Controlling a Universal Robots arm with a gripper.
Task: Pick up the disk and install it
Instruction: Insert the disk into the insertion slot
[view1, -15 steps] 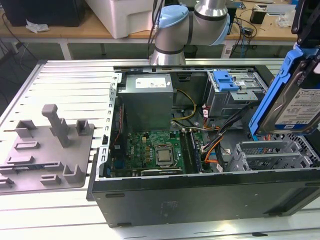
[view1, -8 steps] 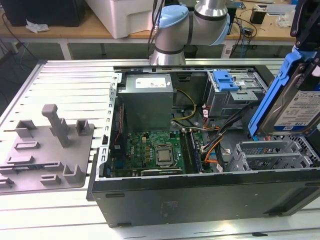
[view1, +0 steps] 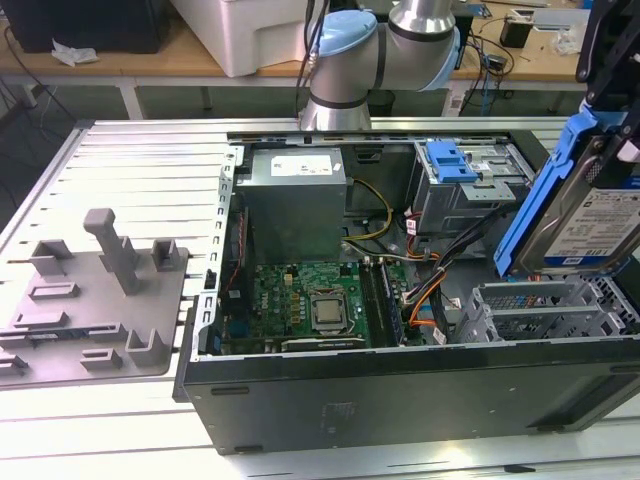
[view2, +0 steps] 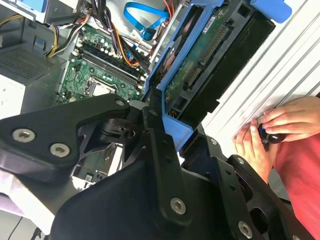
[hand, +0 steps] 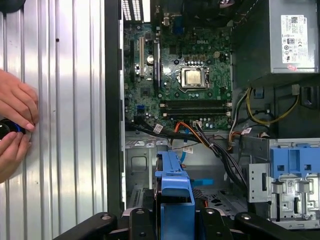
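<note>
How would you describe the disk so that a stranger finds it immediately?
Start at the open computer case on the ribbed table. Above its end at the exterior view's right, the disk hangs tilted. Unlike the blue bracket in the case, it is a silver labelled slab framed in blue.

White sticker (hand: 298, 42) on power-supply box (hand: 252, 50), label (view1: 603, 228) on disk (view1: 570, 190): print too small to read.

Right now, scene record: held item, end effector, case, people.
held item: silver rectangular hard drive in blue plastic carrier frame, tilted, over the case at the exterior view's right
end effector: shut on the carrier frame
case: open black metal computer case, green motherboard exposed
install: drive not yet seated
nearby: person's hands at the ribbed metal table
</note>
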